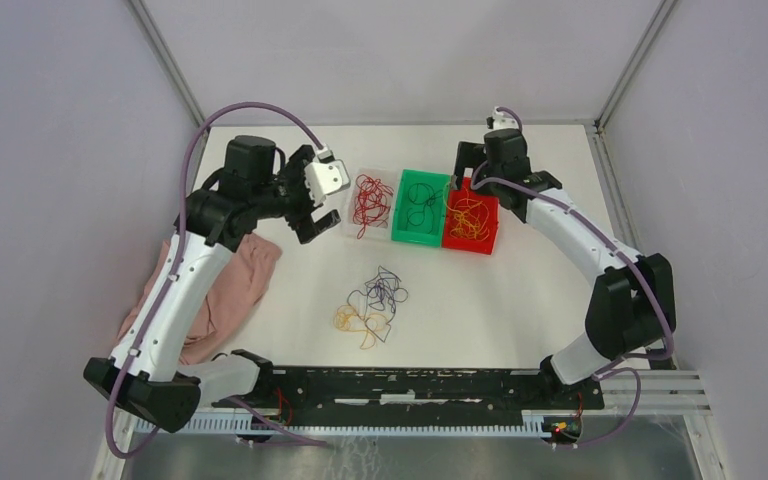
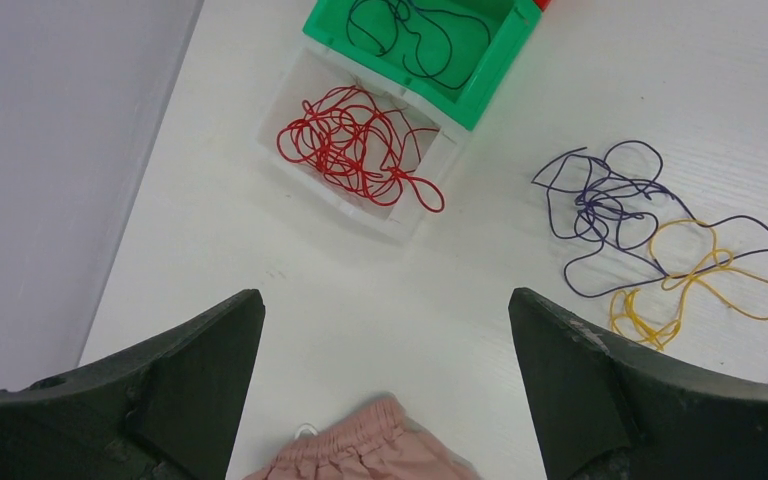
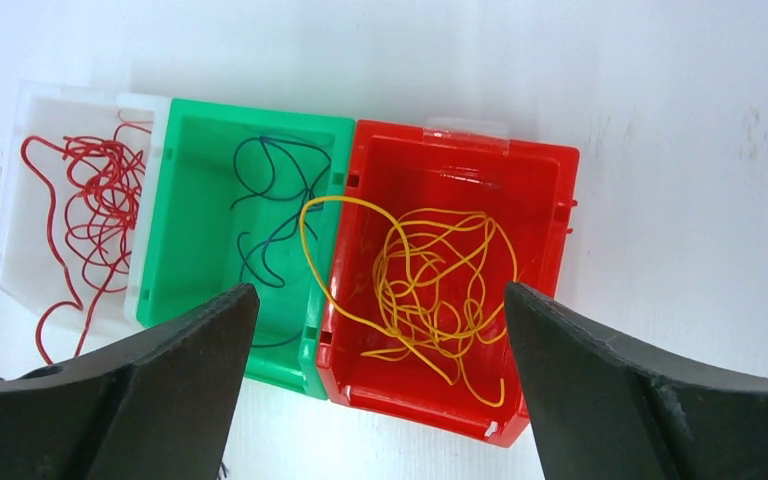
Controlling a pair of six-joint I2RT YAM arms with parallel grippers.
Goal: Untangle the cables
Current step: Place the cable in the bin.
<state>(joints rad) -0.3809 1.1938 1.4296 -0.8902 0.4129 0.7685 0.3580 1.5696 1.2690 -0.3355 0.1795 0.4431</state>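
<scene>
Red cables [image 2: 355, 145]: in the white bin [image 2: 310, 90]
Yellow cables [image 3: 430, 285]: in the red bin [image 3: 550, 200]
Loose tangle [image 1: 375, 300]: I see it on the table [image 1: 520, 300], 6 o'clock from the white bin
Left gripper [image 2: 385, 320]: wide apart, holding nothing
Right gripper [image 3: 380, 310]: wide apart over the red bin, holding nothing

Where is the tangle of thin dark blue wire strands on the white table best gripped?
Probably pinch the thin dark blue wire strands at their far outer loop, descending from above: it lies flat, clear of the thin yellow wire strands overlapping the near side.
</scene>
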